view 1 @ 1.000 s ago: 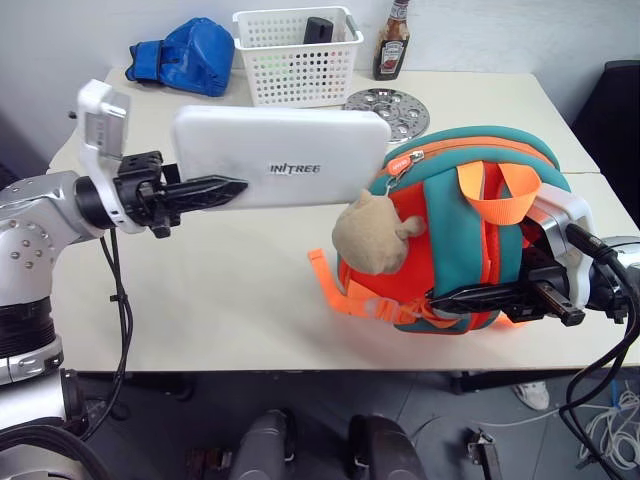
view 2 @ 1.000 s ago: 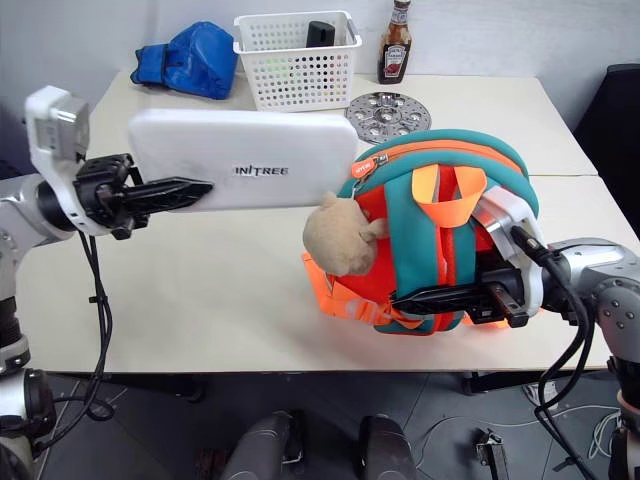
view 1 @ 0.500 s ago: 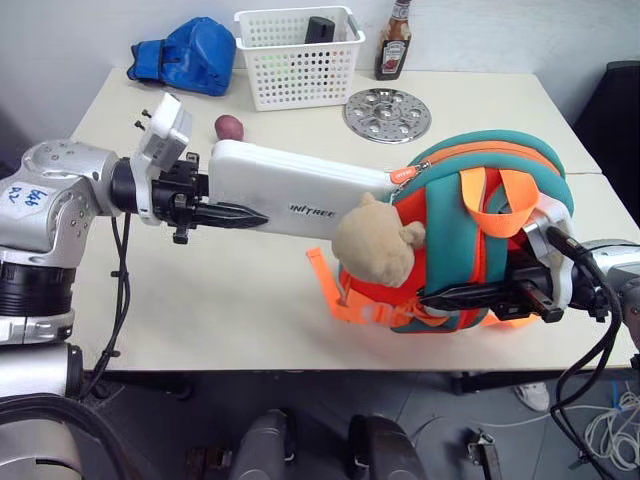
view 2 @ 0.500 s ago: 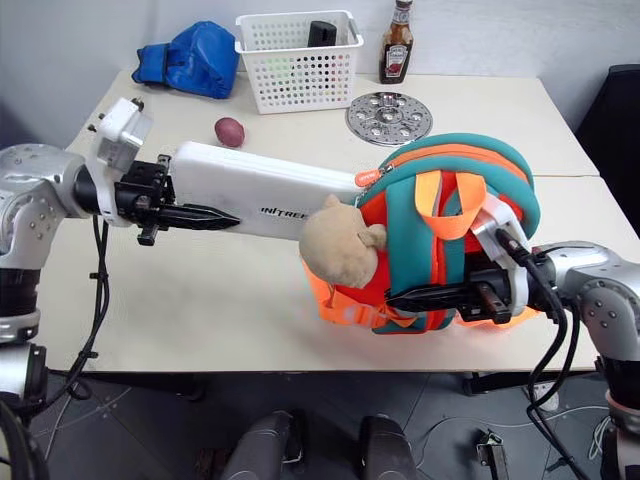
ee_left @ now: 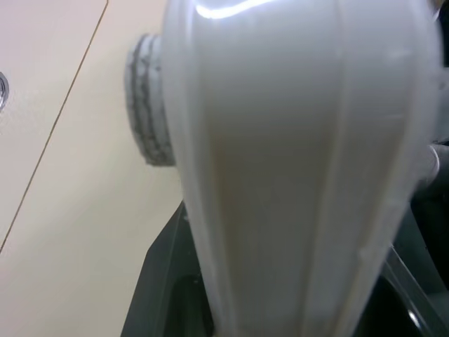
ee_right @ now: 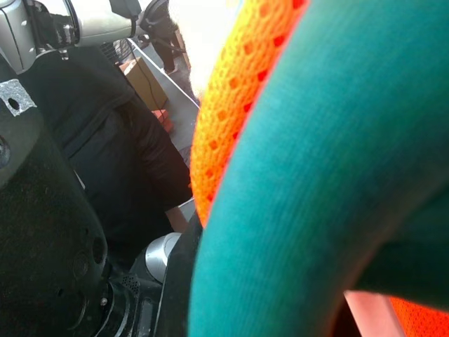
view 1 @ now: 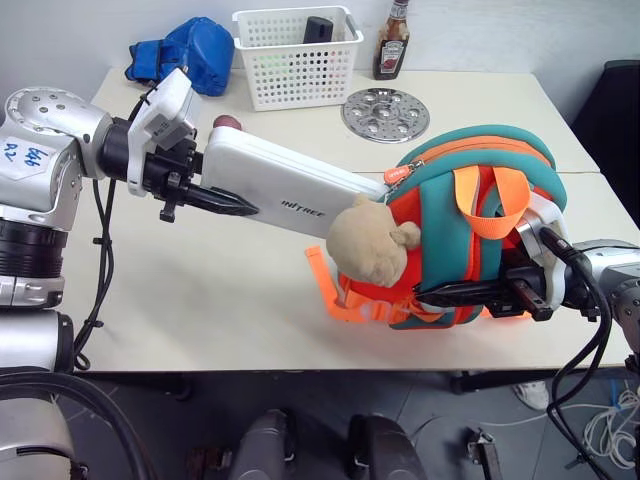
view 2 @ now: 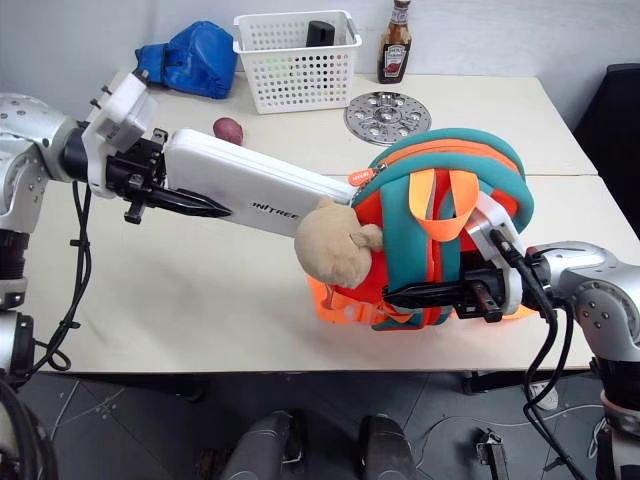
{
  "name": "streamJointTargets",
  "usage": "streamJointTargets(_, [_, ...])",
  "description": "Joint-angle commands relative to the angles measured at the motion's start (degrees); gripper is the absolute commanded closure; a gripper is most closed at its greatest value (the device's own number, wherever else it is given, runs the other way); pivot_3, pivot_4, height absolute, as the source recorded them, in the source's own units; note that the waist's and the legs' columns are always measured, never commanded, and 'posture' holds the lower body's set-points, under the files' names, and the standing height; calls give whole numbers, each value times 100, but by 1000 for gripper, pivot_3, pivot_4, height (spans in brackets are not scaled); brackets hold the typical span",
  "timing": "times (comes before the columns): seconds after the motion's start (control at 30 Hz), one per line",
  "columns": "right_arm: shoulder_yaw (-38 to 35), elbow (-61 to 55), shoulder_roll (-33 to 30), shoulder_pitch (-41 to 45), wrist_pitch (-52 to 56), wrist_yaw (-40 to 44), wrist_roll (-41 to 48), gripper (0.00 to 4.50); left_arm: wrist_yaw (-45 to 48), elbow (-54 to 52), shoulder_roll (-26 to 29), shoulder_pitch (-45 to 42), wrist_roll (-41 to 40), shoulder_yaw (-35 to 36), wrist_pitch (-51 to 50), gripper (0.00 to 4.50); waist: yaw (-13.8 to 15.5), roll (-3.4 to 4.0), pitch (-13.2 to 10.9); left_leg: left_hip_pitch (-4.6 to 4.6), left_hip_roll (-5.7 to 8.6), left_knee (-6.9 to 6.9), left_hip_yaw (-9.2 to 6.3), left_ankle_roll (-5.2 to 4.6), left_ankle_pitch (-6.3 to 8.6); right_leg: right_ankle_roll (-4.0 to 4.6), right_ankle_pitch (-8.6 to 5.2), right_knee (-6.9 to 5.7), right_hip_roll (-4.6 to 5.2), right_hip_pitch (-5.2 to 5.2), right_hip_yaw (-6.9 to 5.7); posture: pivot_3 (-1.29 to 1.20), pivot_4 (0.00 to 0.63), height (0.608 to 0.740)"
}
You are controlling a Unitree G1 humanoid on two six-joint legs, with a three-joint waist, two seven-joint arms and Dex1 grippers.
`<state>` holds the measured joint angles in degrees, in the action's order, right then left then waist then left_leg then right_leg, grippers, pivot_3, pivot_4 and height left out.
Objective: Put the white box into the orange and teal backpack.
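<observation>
The white box [view 1: 290, 185] hangs above the table, sloping down to the right. My left gripper [view 1: 235, 198] is shut on its left end. The box's far end meets the upper left edge of the orange and teal backpack [view 1: 450, 240], by the zip pull and behind the tan plush toy [view 1: 368, 240]. I cannot tell if that end is inside. The backpack stands upright at the table's front right. My right gripper [view 1: 440, 293] is shut on its lower right side. In the left wrist view the box [ee_left: 302, 175] sits between the fingers. A teal strap [ee_right: 337, 175] lies close in the right wrist view.
At the back of the table [view 1: 200, 330] stand a white perforated basket [view 1: 297, 55] with a dark item inside, a blue fabric bundle [view 1: 190, 55], a sauce bottle [view 1: 391, 40] and a round metal disc [view 1: 383, 114]. A small reddish thing [view 1: 226, 122] lies behind the box.
My left arm has lowered the held end of the box and tipped its far end down to the backpack's zip edge; the box has rolled steeper. The right gripper and backpack barely moved.
</observation>
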<state>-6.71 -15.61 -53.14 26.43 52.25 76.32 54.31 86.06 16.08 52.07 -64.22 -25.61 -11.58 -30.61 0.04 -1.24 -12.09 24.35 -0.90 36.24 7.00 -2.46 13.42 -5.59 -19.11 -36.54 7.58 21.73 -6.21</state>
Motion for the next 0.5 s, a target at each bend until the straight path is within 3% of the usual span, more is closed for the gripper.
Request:
streamJointTargets(0.03, [29,-200,59,25,-108,-11,16,4489,369,-101,-250,-130,-51,32,-1,3104,4,0,0,1,0,2,-1,0,0,0,0,0,0,0,-1,0,150,740])
streamJointTargets(0.27, [93,-253,143,55,-117,-61,23,4489,-251,111,-1088,-283,-158,346,-232,3104,8,-2,-1,6,0,17,-3,-3,1,-2,1,-12,-2,0,-5,0,150,740])
streamJointTargets(0.5, [111,-368,190,0,-109,-136,80,4489,-697,152,-1573,-318,-212,711,-559,3104,-23,-3,-2,10,-1,30,-9,-5,2,-4,2,-29,-1,1,-6,0,150,740])
